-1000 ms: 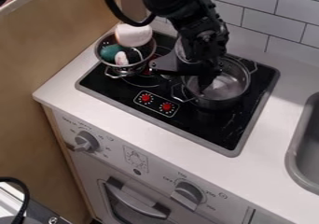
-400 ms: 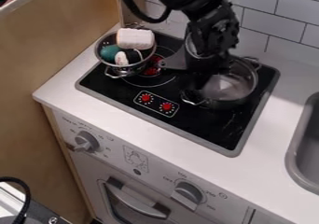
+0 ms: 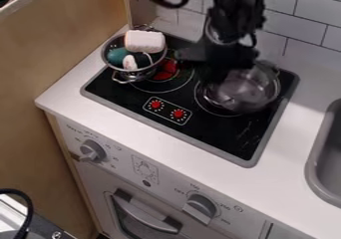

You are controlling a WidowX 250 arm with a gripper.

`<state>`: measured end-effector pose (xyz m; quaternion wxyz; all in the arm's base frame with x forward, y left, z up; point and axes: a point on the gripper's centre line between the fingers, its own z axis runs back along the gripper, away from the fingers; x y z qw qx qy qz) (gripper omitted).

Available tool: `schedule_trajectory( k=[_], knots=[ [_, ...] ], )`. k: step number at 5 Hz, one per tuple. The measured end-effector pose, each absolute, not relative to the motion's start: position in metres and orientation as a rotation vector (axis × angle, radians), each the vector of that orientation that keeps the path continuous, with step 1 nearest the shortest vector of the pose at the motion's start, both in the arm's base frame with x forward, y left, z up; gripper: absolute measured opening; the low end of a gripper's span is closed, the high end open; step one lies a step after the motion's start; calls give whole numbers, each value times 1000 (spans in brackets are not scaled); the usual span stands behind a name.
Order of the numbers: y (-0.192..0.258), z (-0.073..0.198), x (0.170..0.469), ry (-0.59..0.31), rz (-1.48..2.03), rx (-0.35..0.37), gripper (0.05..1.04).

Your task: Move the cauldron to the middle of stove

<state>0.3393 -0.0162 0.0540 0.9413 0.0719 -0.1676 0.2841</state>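
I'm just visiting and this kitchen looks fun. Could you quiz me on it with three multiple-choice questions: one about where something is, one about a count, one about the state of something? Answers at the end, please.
1. Where is the large pot?
A. In the sink
B. At the right half of the stove
C. Beside the oven handle

2. How many red dials does the black stove top have?
A. Two
B. Four
C. Five

3. How is the small pot?
A. Empty
B. Upside down
C. Filled with things

Answers:
1: B, its round body shows against the black top's right half.
2: A, one red dial sits beside the other in a white outline.
3: C, a green thing and a white thing show in it.
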Motion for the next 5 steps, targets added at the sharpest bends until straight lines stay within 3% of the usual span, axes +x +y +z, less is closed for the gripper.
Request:
schedule_trajectory(
  k=[2,3,5],
  knots=[
    [-2,113,311,-196,501,156,55],
    [32,136,295,-165,408,182,55],
    [79,145,280,-136,324,233,55]
  ],
)
